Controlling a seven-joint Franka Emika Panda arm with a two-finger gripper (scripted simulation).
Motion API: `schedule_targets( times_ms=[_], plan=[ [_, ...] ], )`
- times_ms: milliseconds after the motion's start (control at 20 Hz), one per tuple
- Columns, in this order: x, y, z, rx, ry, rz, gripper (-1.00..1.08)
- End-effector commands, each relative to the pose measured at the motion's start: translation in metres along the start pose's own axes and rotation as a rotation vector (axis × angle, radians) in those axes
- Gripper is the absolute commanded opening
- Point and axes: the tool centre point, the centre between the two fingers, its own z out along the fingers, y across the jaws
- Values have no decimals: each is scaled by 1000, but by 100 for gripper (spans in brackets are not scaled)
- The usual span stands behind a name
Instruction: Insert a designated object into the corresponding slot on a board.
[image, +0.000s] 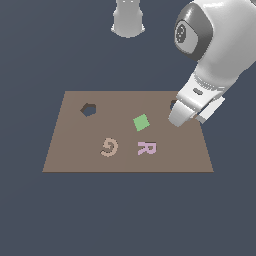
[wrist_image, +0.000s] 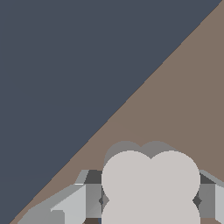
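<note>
In the wrist view the pale grey-white lobed piece (wrist_image: 151, 183) sits between my fingers (wrist_image: 72, 205), which press on both its sides. My gripper (wrist_image: 151, 203) is shut on it, just above the brown board (wrist_image: 188, 87). In the exterior view the gripper (image: 178, 119) is low over the board's (image: 75, 150) far corner on the exterior view's right. The arm hides the piece there. The dark lobed slot (image: 173, 104) shows only as a sliver beside the gripper, mostly covered by it.
On the board lie a green square (image: 141, 122), a pink letter R (image: 147, 148) and a tan spiral piece (image: 109, 147). A dark pentagonal hole (image: 88, 109) is at the far corner on the exterior view's left. The arm's base (image: 128, 20) stands behind the board.
</note>
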Motion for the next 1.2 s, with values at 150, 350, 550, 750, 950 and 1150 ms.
schedule_targets(
  times_ms=[150,350,550,750,950,1150],
  plan=[
    [-17,-8,-1,0,0,-179,-100],
    [-26,-11,-2,0,0,-273,-100],
    [-33,-12,-2,0,-1,-341,-100],
    [-38,-12,-3,0,-1,-385,-100],
    [-40,-12,-3,0,-1,-405,-100],
    [-40,-12,-2,0,-1,-402,-100]
  ],
)
